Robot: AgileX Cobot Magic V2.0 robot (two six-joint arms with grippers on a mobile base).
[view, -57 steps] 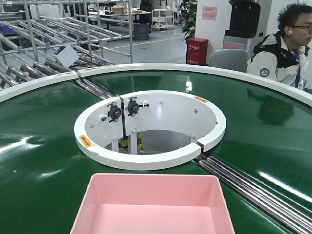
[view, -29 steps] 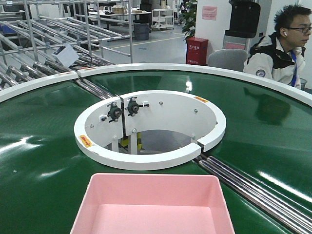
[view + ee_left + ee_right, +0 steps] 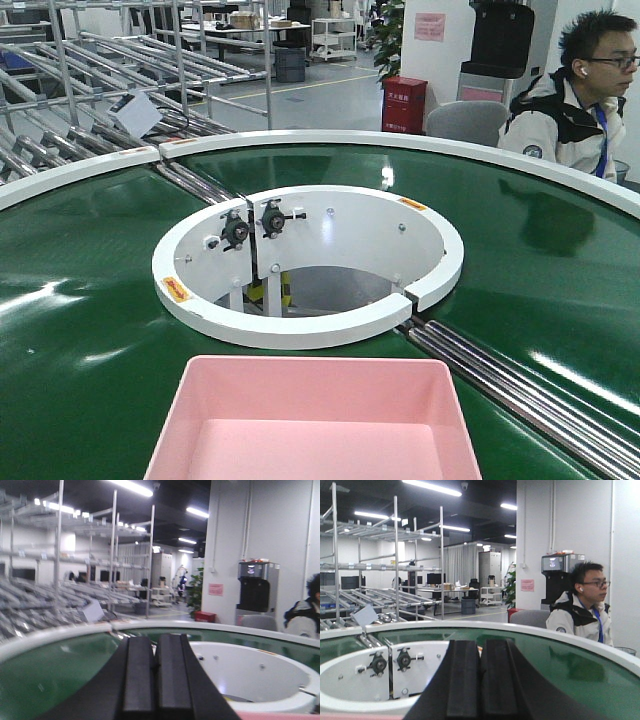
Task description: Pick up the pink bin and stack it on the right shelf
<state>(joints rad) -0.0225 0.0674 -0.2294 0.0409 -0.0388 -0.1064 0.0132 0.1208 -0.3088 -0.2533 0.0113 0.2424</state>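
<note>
We judge the pink bin [image 3: 312,362], empty at the near edge of the green conveyor belt [image 3: 80,330], light, stiff and slippery, best pinched at its side rims by the left gripper [image 3: 155,680] and right gripper [image 3: 481,680], both now closed on nothing; the stickers [image 3: 176,289] on the white ring [image 3: 300,330] seem too small to read.

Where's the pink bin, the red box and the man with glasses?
pink bin [image 3: 320,450], front view, its inside floor.
red box [image 3: 404,105], front view, its front face.
man with glasses [image 3: 562,125], front view, his jacket chest.
</note>
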